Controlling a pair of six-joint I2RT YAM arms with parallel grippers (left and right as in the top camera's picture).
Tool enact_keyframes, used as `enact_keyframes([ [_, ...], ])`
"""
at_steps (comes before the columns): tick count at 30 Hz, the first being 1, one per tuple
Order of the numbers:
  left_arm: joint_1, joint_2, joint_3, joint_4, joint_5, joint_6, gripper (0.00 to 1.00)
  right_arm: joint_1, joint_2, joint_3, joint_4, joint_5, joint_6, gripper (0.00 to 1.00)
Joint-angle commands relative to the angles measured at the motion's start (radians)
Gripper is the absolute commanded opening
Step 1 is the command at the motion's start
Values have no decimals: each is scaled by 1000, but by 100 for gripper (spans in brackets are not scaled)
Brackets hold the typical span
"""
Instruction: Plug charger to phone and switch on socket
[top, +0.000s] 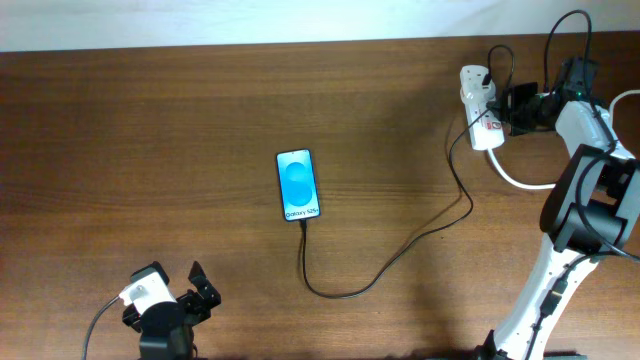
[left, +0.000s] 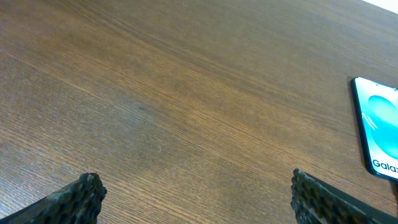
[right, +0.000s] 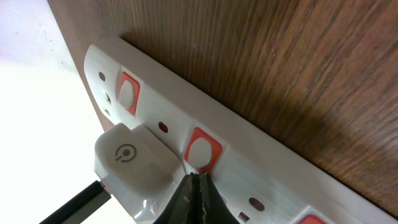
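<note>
The charger (top: 400, 250) is sitting plugged into the phone (top: 298, 185) at centre. At two o'clock your clenched, empty right gripper (right: 198, 182) is touching the socket (right: 267, 177) at its red switch (right: 208, 148); you are completing the last step. The left gripper (left: 196, 190) is hanging released at seven o'clock.

— What is the table (top: 150, 150) made of?
— Brown wood with a fine straight grain and a dull sheen all round the phone (top: 298, 184), whose screen is glossy.
— And the socket (right: 267, 180)?
— Smooth white plastic, slightly shiny. The left gripper (left: 194, 196) has black, rough, knobbly fingers (left: 84, 198).
</note>
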Motion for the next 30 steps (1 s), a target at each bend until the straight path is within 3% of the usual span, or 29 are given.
enact_keyframes([
  [1, 2, -3, -2, -2, -11, -2, 99, 3, -26, 9, -7, 11, -25, 4],
  [20, 2, -3, -2, -2, -11, -2, 99, 5, -88, 34, -36, 84, -63, 4],
  [30, 2, -3, -2, -2, -11, -2, 99, 26, -11, 30, -23, 57, -62, 4],
])
